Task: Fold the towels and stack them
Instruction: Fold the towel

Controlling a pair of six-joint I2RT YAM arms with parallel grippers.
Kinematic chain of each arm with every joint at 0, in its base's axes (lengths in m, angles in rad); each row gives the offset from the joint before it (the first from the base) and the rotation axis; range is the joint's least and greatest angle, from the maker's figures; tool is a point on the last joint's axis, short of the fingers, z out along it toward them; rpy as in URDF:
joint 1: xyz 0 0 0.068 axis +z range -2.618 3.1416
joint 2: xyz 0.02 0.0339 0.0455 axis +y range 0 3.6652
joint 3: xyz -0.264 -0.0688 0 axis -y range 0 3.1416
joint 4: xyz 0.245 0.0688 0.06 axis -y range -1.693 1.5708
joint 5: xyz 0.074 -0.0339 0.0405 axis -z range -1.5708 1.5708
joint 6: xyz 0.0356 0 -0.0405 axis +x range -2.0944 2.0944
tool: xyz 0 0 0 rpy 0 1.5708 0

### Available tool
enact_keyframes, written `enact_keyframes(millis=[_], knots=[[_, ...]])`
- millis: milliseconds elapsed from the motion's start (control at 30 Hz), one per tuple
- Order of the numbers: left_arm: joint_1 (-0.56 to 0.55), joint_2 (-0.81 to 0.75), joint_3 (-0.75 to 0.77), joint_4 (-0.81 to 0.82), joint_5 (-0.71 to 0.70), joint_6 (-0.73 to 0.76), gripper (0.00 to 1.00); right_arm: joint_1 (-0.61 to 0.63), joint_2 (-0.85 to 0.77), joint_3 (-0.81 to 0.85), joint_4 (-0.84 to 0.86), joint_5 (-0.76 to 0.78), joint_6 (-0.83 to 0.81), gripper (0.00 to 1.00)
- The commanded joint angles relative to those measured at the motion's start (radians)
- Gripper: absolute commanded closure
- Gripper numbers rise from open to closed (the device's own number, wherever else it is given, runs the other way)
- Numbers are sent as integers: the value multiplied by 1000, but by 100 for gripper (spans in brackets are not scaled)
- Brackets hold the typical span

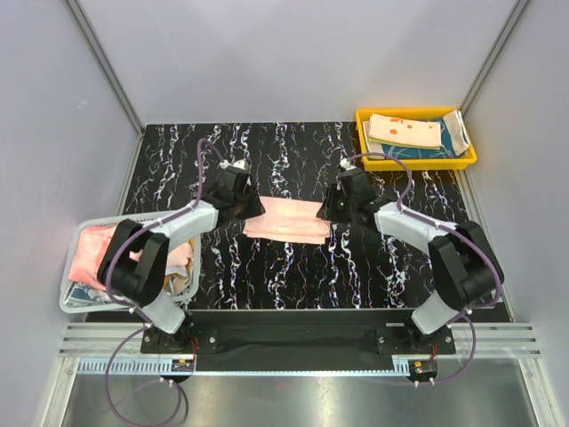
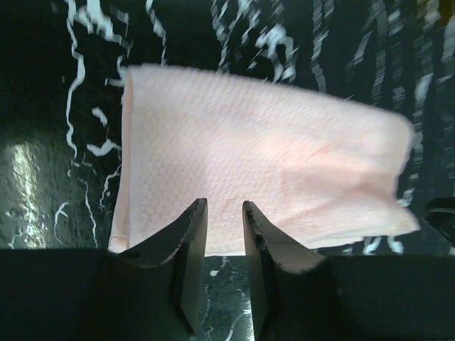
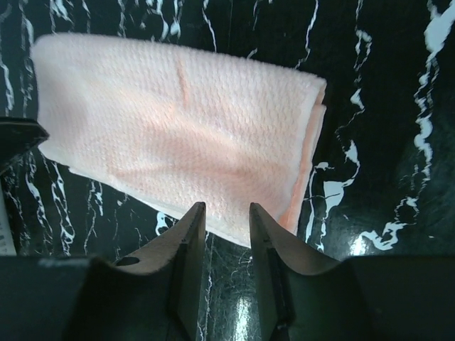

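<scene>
The table [image 1: 293, 276] is a black top veined with white. Flat on its middle lies a folded pale pink towel [image 1: 284, 221], stretched between the left fingers [image 2: 190, 234] and the right fingers [image 3: 264, 234], with each pair's tips over one end of it. A yellow tray [image 1: 418, 164] sits at the corner well beyond the right fingers, and a white mesh basket [image 1: 64, 294] rests at the table's edge, back and outward from the left fingers.

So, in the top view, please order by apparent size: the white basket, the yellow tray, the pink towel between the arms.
1. white basket, though nearer the camera.
2. yellow tray.
3. pink towel, its ends partly covered.
</scene>
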Motion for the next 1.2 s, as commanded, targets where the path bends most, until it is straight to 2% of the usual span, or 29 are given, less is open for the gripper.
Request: enact_keyframes(millis=[0, 267, 500, 700, 1100, 1167], knots=[[-4, 40, -24, -4, -48, -7, 70, 28, 24, -13, 8, 6, 29, 63], [-4, 53, -82, -4, -74, -15, 72, 33, 7, -151, 39, 6, 60, 67], [-3, 74, -79, -13, -75, -12, 72, 33, 22, -134, 13, 32, 54, 68], [-1, 51, -50, -65, -105, 10, 71, 30, -56, -82, -70, 144, 35, 59], [17, 111, -73, -56, -88, 2, 71, 28, 132, 56, -37, 111, 57, 36], [16, 119, -79, -50, -84, 2, 71, 30, 163, 57, -29, 107, 73, 35]])
